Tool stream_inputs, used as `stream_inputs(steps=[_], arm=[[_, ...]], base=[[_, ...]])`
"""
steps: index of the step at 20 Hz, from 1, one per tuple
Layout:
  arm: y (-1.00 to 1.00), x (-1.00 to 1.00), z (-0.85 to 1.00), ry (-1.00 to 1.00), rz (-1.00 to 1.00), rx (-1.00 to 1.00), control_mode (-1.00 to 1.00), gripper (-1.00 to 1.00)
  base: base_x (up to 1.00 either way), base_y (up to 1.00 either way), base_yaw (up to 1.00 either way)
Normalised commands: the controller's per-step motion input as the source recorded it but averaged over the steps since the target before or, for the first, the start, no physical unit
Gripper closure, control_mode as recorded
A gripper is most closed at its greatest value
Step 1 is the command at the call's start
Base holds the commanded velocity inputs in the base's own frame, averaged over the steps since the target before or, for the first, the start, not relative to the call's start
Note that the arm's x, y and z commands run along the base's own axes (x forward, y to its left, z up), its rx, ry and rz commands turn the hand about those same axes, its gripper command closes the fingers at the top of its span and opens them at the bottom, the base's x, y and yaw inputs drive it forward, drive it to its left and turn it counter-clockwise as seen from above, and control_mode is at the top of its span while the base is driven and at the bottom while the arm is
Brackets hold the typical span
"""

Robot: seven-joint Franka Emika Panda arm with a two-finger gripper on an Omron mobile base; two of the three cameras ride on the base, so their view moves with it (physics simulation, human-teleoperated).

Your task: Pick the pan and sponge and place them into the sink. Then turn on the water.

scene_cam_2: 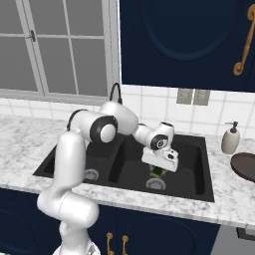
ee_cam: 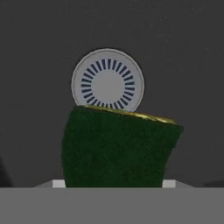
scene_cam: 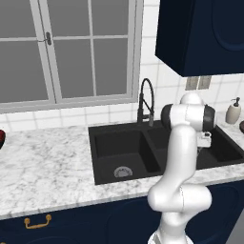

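Two basins: the black sink [scene_cam_2: 206, 164] is set in the marble counter [scene_cam: 47, 162], split by a divider, with a round silver drain [ee_cam: 107, 80] in each basin.
Window: it stands behind the counter, left of the arched black faucet [scene_cam: 145, 97].
Arm: it reaches over the divider into the right-hand basin, well inside the rim.
Pan: the dark reddish-brown pan [scene_cam_2: 244, 166] sits on the counter right of the sink, cut off by the right base view's edge; no handle can be made out.
Soap bottle: a cream dispenser [scene_cam_2: 230, 139] stands just behind the pan, near the sink's far right corner.
Gripper: the gripper [scene_cam_2: 157, 171] hangs low in the right basin, close to that basin's drain.
Jaws: partly apart, clamped on the sponge.
Sponge: the sponge [ee_cam: 118, 148] hangs between the jaws, dark green face toward the hand camera, a yellow edge along its far side, above the basin floor.
Hidden: in the left base view the arm's body covers the sponge and part of the gripper; in the hand view the sponge overlaps the drain's near edge.
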Motion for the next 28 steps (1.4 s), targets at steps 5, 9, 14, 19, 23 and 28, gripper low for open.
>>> stream_inputs(steps=[5, 9, 14, 19, 23, 28], arm=[[0.12, 0.00, -0.61, -0.01, 0.00, 0.00, -1.00, 1.00], [0.21, 0.00, -0.53, 0.00, 0.00, 0.00, -1.00, 1.00], [0.03, 0.00, -0.53, 0.00, 0.00, 0.00, -1.00, 1.00], [0.00, 0.08, -0.25, 0.00, 0.00, 0.00, -1.00, 1.00], [0.02, 0.00, 0.00, 0.01, 0.00, -0.01, -1.00, 1.00], [0.18, 0.08, 0.00, 0.00, 0.00, 0.00, -1.00, -1.00]], base=[[0.00, 0.00, 0.00], [0.00, 0.00, 0.00], [0.00, 0.00, 0.00], [0.00, 0.00, 0.00], [0.00, 0.00, 0.00], [0.00, 0.00, 0.00]])
